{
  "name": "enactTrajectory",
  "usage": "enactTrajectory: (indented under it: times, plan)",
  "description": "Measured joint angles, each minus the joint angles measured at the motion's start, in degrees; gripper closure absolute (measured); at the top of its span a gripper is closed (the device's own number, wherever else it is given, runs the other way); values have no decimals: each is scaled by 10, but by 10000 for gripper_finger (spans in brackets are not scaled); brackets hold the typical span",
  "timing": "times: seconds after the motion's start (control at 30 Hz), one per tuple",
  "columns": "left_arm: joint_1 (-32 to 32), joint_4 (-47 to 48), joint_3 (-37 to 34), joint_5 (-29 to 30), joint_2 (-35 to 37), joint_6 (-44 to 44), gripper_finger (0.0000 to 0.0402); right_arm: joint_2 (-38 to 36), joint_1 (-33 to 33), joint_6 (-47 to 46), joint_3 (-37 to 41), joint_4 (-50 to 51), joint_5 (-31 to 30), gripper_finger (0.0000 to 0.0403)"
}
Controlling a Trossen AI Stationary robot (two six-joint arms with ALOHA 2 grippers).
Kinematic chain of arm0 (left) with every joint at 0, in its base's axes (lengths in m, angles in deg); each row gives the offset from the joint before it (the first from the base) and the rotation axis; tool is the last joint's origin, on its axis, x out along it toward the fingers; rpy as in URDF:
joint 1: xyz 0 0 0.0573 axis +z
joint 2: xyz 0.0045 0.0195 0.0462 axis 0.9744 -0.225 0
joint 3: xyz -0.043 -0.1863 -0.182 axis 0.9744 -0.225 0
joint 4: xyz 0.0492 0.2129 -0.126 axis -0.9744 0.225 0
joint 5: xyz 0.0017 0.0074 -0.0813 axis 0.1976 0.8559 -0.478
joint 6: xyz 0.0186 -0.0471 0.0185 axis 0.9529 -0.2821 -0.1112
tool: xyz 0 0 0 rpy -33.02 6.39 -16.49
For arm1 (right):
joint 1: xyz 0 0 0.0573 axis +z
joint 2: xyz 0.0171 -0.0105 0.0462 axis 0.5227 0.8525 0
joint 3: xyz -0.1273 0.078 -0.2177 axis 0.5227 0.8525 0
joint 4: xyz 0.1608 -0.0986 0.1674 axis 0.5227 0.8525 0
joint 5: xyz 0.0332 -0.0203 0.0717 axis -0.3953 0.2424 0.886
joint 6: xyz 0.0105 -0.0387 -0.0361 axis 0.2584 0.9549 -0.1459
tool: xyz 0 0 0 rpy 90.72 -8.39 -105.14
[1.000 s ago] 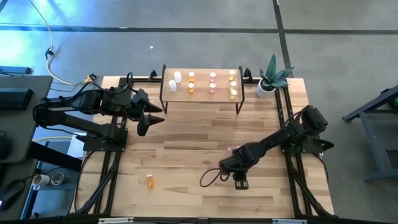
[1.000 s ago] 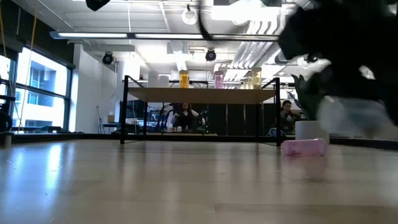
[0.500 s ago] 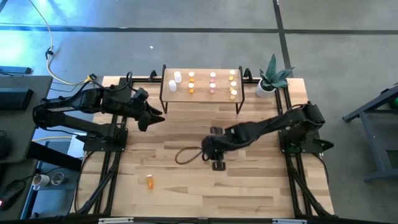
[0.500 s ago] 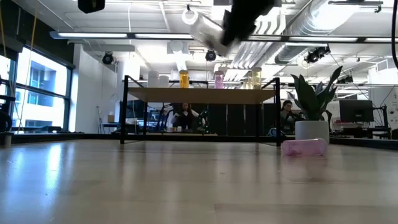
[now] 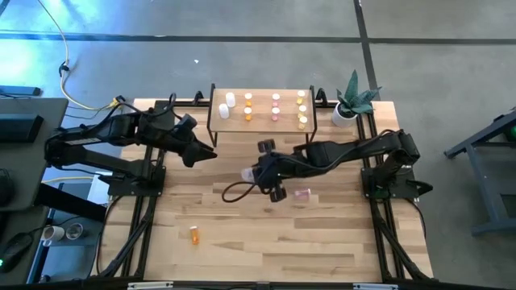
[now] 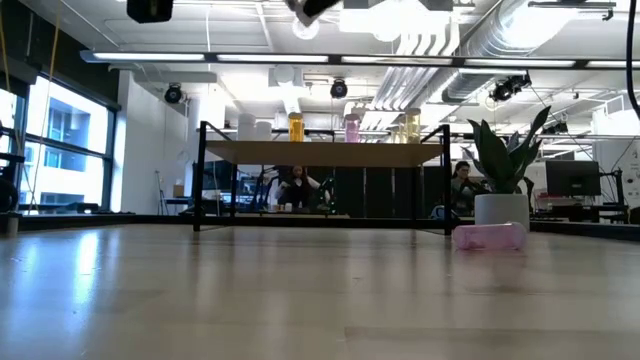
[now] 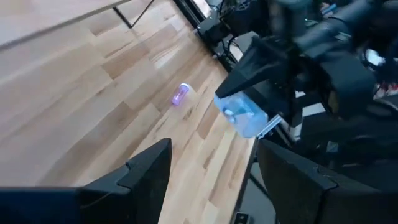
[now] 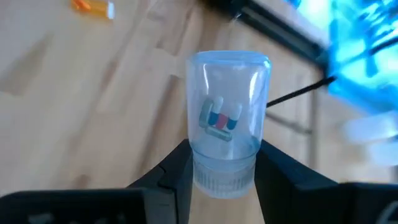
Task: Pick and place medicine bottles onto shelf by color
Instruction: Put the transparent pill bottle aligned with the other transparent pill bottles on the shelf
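Observation:
My right gripper (image 5: 256,172) hangs above the middle of the table, shut on a clear medicine bottle (image 8: 227,106) with a white cap and capsules inside. A pink bottle (image 5: 302,193) lies on its side on the table to its right. An orange bottle (image 5: 194,234) lies near the front left. The shelf (image 5: 260,121) stands at the far edge, its top carrying white (image 5: 229,101), orange (image 5: 248,109), pink (image 5: 276,107) and yellow (image 5: 302,109) bottles in columns. My left gripper (image 7: 211,165) waits open above the table's left part. My right gripper pinches the clear bottle's white cap end (image 8: 224,174) between its two fingers (image 8: 176,169), one on each side. The fingers reach in from the table's right, slanting down. The bottle sticks out past the fingertips, its bottom away from the gripper, lifted clear of the table.
A potted plant (image 5: 348,103) stands at the far right corner beside the shelf. Bare wood lies between the shelf and the two loose bottles. Black frame rails (image 5: 137,225) run along both sides of the table.
My right gripper has risen from near the front edge and swung toward the table's left and far side, rolling its wrist, carrying the clear bottle high above the table. My left gripper has rolled about its own line without shifting place. The pink and orange bottles have stayed put.

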Motion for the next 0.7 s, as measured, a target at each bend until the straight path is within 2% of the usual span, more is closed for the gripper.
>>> enactTrajectory:
  times: [0.2,0.33,0.47,0.7]
  plan:
    - [0,-40,0,-39,-20,-66,174,0,0,172,-16,-16,-71,289]
    - [-1,-81,0,-64,-32,-108,174,0,0,280,-16,-25,-79,289]
    - [-1,-112,0,-71,-43,-145,174,0,0,340,-16,-31,-81,289]
    - [-1,-143,0,-96,-59,-189,174,0,0,440,-16,-101,-138,289]
